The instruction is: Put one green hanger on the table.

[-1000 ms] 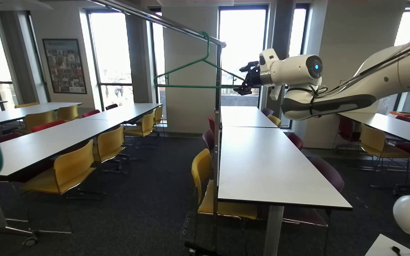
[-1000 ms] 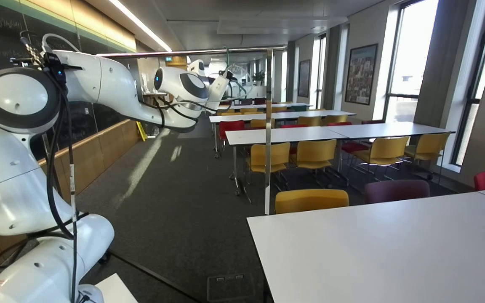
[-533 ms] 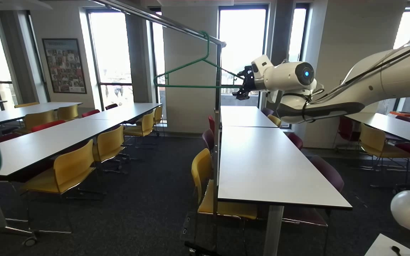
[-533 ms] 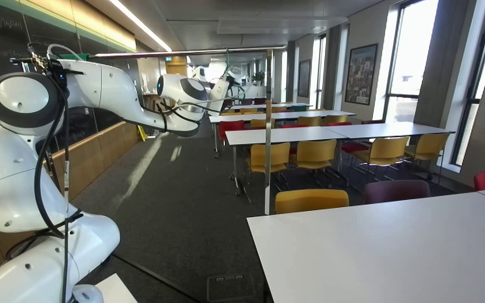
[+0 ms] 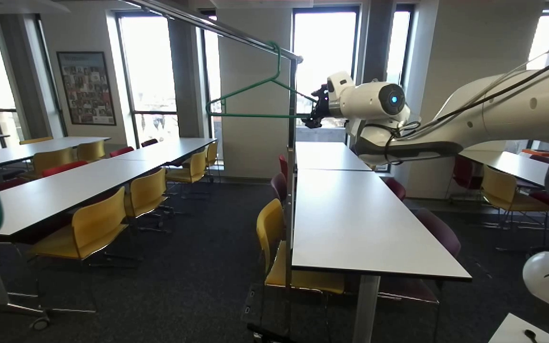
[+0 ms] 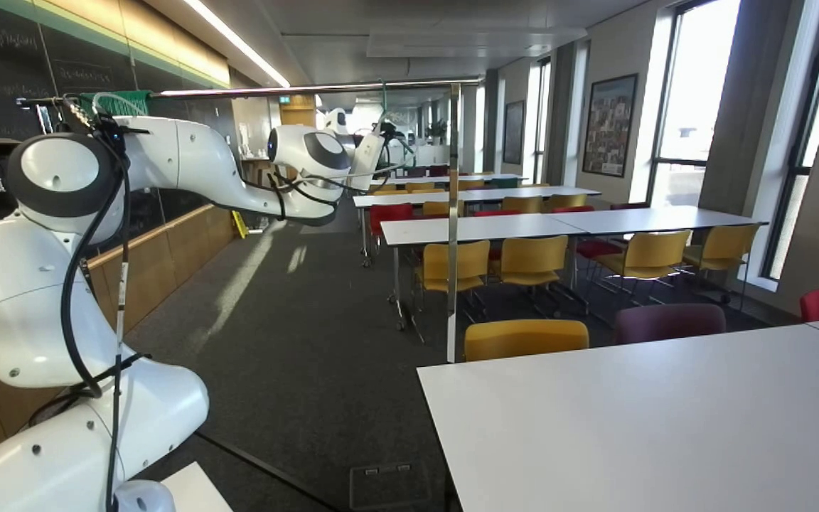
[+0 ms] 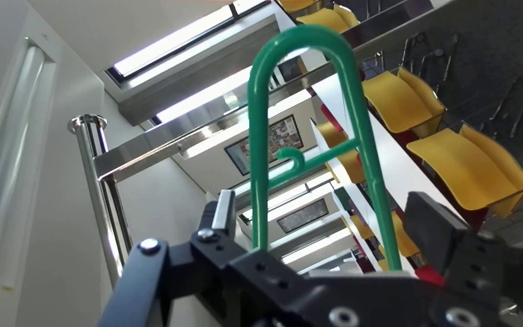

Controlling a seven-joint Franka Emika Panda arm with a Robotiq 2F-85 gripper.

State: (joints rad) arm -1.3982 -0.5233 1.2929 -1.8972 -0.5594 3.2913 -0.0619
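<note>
A green hanger [image 5: 255,115] hangs by its hook on a metal rail, near the rail's post. My gripper [image 5: 313,105] is at the hanger's right end in an exterior view. In the wrist view the hanger [image 7: 258,181] comes between my open fingers [image 7: 434,222], one bar near each finger. A gap shows between each finger and the bar beside it. In an exterior view the gripper [image 6: 388,131] is at the hanger, small and partly hidden. The white table [image 5: 350,219] stands below and beyond the rail; it also shows in an exterior view [image 6: 630,427].
The rail [image 5: 227,29] and its upright post [image 5: 290,200] stand close to my gripper. More green hangers [image 6: 121,103] hang at the rail's far end, behind my arm. Yellow chairs [image 5: 270,228] and purple chairs [image 5: 436,231] line the table.
My gripper has moved left in an exterior view, dipping and then rising slightly, onto the hanger's right end. The upper arm has shifted and uncovered green hangers behind it. The hanger has stayed still.
</note>
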